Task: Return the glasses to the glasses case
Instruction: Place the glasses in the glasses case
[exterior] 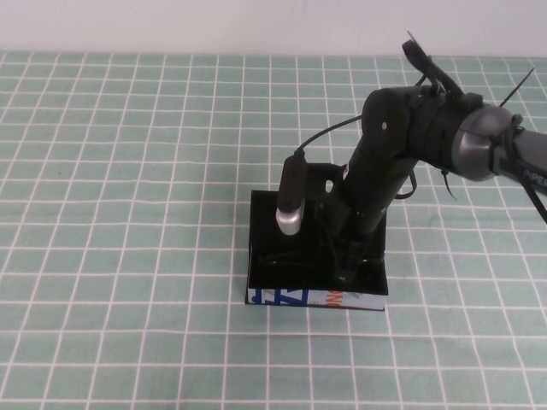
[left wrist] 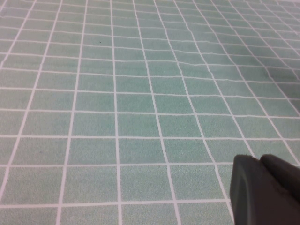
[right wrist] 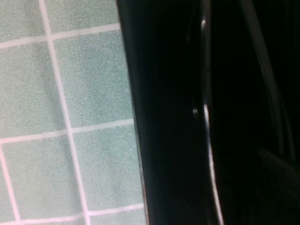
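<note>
The right tool (exterior: 346, 272), closed, is reaching down inside the open glasses case (exterior: 316, 298) on the table (exterior: 128, 213), apparently seating the glasses there; they are indistinct. The left tool (left wrist: 265, 190) is parked away from the case, grip unclear.

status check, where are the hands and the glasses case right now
Right hand shut, down inside the open glasses case mid-table. Left hand off over bare tablecloth, out of the high view. Glasses not clearly visible in the dark case. Nothing in the way.
</note>
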Action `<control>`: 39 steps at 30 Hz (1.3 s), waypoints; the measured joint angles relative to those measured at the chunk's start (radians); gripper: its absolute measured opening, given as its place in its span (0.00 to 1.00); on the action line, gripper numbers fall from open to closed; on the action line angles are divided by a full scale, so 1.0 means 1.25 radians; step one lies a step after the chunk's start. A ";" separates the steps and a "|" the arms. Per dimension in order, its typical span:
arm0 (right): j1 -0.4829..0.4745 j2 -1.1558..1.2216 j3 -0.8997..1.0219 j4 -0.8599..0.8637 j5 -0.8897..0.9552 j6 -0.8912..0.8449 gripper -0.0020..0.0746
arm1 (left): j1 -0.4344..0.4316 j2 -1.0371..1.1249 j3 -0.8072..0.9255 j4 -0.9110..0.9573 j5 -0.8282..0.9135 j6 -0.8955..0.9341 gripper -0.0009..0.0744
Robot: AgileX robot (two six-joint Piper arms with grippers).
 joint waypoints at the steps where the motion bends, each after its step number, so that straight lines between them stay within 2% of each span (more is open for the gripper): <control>1: 0.000 -0.004 0.000 -0.002 -0.001 0.000 0.01 | 0.000 0.000 0.000 0.000 0.000 0.000 0.01; 8: 0.000 -0.047 -0.040 0.004 0.005 -0.003 0.01 | 0.000 0.000 0.000 0.000 0.000 0.000 0.01; 12: 0.000 -0.063 -0.045 0.034 0.076 -0.058 0.04 | 0.000 0.000 0.000 0.000 0.000 0.000 0.01; 19: 0.016 -0.094 -0.023 0.066 0.127 -0.073 0.30 | 0.000 0.000 0.000 0.000 0.000 0.000 0.01; 22: 0.021 -0.108 0.008 0.059 0.129 -0.074 0.35 | 0.000 0.000 0.000 0.000 0.000 0.000 0.01; 29: 0.023 -0.109 0.110 -0.083 0.062 -0.044 0.31 | 0.000 0.000 0.000 0.000 0.000 0.000 0.01; 39: 0.023 -0.109 0.119 -0.104 -0.013 -0.039 0.30 | 0.000 0.000 0.000 0.000 -0.001 0.000 0.01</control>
